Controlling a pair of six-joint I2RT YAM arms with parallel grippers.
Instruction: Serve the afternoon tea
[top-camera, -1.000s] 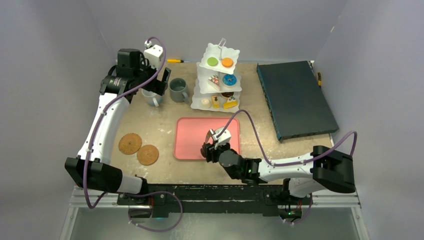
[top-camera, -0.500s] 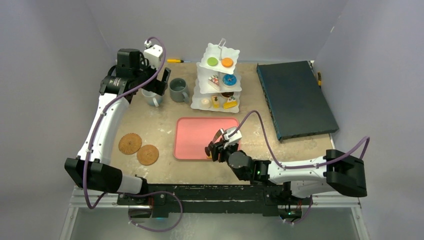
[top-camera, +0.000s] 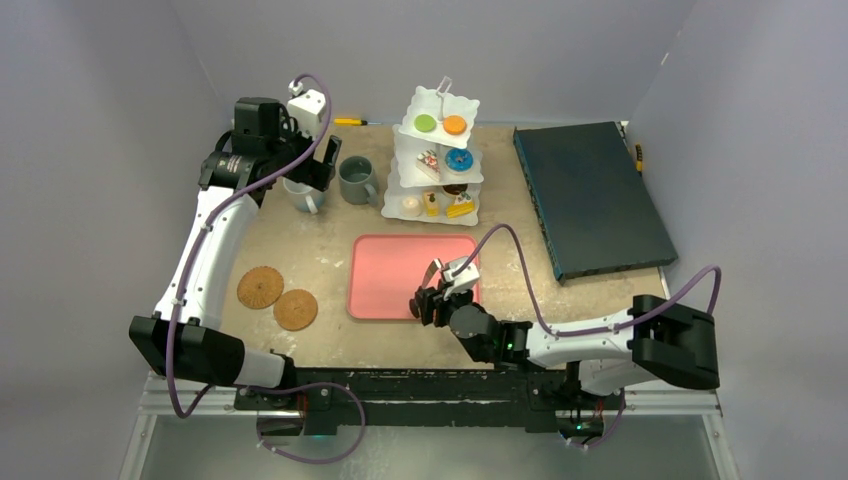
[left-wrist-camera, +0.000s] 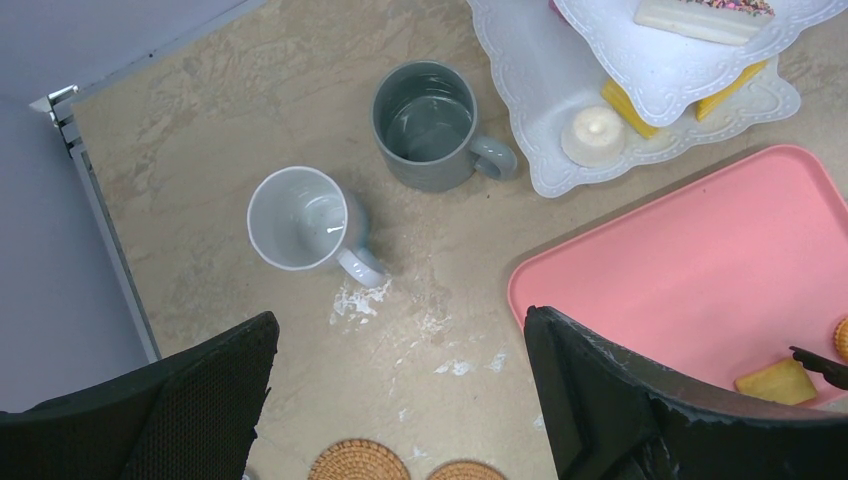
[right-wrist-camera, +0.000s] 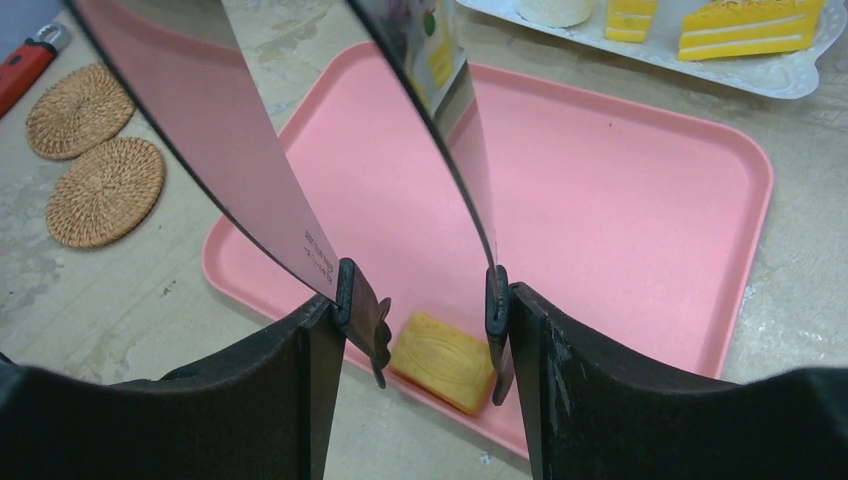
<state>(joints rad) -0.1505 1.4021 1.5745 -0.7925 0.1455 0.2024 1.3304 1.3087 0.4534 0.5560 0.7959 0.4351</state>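
biscuit (right-wrist-camera: 443, 360) between tongs (right-wrist-camera: 250, 170) of right tool (right-wrist-camera: 415, 312)

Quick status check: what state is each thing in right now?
Left gripper: open, holding nothing.
Right gripper: part open, holding tongs.
Tongs: tips either side of biscuit.
Biscuit: flat on tray.
White mug: upright, empty.
Grey mug: upright, empty.
Stand: upright, pastries on every tier.
Coasters: bare, side by side.
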